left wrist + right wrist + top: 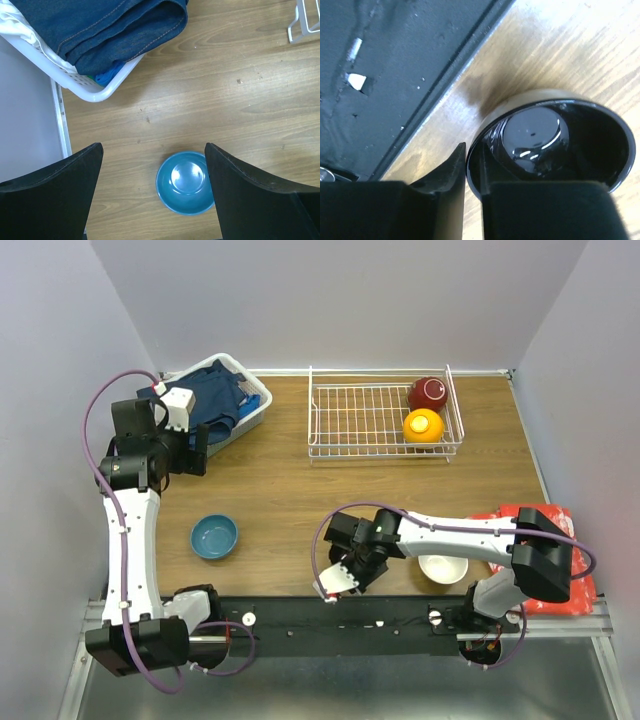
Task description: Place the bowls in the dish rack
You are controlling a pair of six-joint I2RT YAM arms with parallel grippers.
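My right gripper (472, 165) is shut on the rim of the glossy black bowl (555, 145), one finger inside and one outside, close to the table's near edge. In the top view the right gripper (352, 562) hides that bowl. My left gripper (196, 448) is open and empty, high above the table; in its wrist view the left gripper (154, 170) has the blue bowl (186, 182) well below it. The blue bowl (215, 536) stands at front left. A white bowl (443, 568) stands under the right arm. The white wire dish rack (350, 415) holds a maroon bowl (428, 394) and an orange bowl (423, 426).
A white plastic basket (255, 400) with dark blue cloth stands at the back left, also in the left wrist view (85, 87). A red bag (520, 515) lies at the front right. The black base rail (395, 65) runs along the near edge.
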